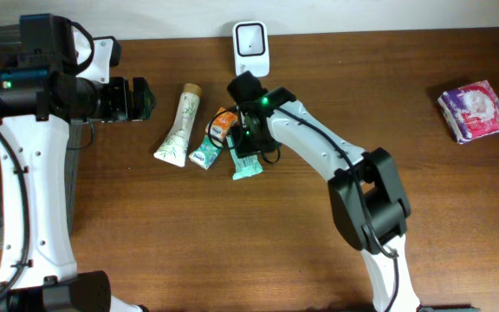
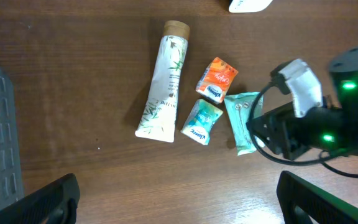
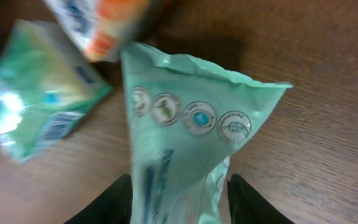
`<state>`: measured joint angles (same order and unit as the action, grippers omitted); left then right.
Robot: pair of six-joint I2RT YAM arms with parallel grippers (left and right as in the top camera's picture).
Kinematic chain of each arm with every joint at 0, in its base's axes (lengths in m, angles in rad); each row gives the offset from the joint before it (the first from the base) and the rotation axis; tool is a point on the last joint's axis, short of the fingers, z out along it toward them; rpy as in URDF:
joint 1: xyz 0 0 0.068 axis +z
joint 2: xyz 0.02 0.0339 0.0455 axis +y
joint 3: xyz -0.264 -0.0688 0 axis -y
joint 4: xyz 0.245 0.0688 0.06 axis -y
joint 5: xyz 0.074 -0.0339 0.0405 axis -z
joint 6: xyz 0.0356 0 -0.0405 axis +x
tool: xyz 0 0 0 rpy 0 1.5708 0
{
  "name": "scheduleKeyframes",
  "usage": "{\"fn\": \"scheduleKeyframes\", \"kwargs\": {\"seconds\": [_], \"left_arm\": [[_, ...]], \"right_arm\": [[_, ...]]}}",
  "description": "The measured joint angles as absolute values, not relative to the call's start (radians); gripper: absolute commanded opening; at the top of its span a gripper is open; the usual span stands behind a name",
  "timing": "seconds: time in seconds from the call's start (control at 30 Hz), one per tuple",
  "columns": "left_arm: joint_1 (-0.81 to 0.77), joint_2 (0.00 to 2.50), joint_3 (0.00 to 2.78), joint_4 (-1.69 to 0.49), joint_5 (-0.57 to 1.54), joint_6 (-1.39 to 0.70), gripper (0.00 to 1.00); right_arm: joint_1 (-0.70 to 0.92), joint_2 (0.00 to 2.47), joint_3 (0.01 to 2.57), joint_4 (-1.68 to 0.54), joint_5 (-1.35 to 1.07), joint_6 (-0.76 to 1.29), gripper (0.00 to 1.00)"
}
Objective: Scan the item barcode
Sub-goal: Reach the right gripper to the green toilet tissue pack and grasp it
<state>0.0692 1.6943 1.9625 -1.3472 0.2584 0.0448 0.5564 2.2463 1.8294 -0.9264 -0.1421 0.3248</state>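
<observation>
There's your green packet (image 3: 185, 124), flat on the tabletop (image 1: 423, 199) just beside the teal pack (image 1: 205, 154) and the orange one (image 1: 224, 123). It looks light, soft and crinkly, so I'd judge it will buckle or slip unless you take it across its narrow width. Your right gripper (image 3: 179, 183) straddles it, a finger close by each edge, though I cannot tell whether they pinch it; your left gripper (image 2: 178, 186) hangs spread wide, well apart, and the white scanner (image 1: 251, 45) stands near.
</observation>
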Motion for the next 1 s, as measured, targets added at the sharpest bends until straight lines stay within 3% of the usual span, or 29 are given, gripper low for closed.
{"fn": "scheduleKeyframes", "kwargs": {"seconds": [0.2,0.37,0.53,0.73,1.0], "left_arm": [[0.069,1.694,1.963,-1.347,0.259,0.045,0.99],[0.069,1.694,1.963,-1.348,0.259,0.045,0.99],[0.069,1.694,1.963,-1.348,0.258,0.045,0.99],[0.069,1.694,1.963,-1.348,0.259,0.045,0.99],[0.069,1.694,1.963,-1.347,0.259,0.045,0.99]], "right_arm": [[0.55,2.27,1.832,-1.013,-0.03,0.342,0.38],[0.458,2.27,1.863,-1.185,0.123,0.345,0.52],[0.445,2.265,2.069,-1.321,0.173,0.34,0.53],[0.529,2.258,2.074,-1.304,0.194,0.393,0.48],[0.559,2.258,1.847,-1.158,0.325,0.499,0.48]]}}
